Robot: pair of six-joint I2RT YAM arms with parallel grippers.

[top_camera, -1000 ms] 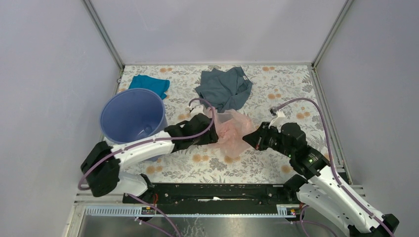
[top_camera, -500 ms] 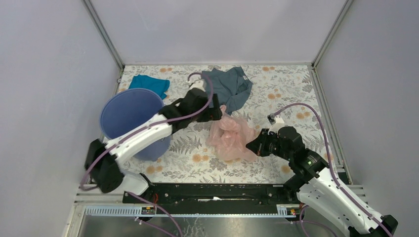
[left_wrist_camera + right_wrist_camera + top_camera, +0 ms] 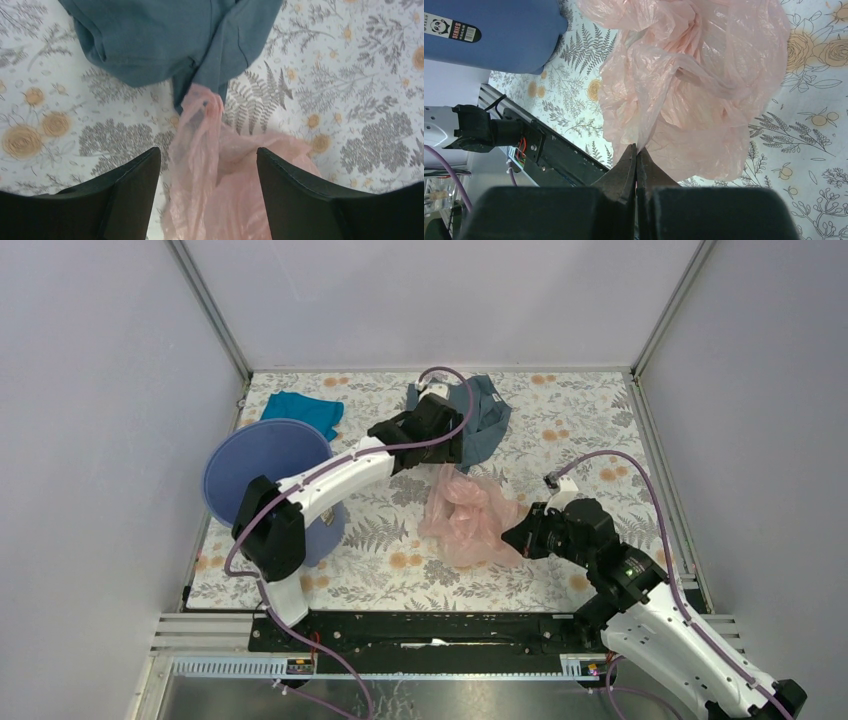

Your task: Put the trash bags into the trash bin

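- Currently, the right fingers (image 3: 628, 167) are pinched shut on a thin fold of the trash bag (image 3: 465, 515). The bag lies crumpled on the tabletop (image 3: 590, 405) between the arms, outside the trash bin (image 3: 262, 468).
- The left fingers (image 3: 132, 187) stand wide apart, straddling the bag's far edge and holding nothing.
- We judge the main risk to be the grey-blue garment (image 3: 160, 35). It touches that edge, so closing here may catch cloth with the film.
- The film is thin, so a one-fold pinch may slip or tear under pull.
- The bag is loose and bulky, and part may drape over the bin's rim.
- The left arm (image 3: 330, 475) crosses in front of the bin, and a teal cloth (image 3: 300, 410) lies just behind it.
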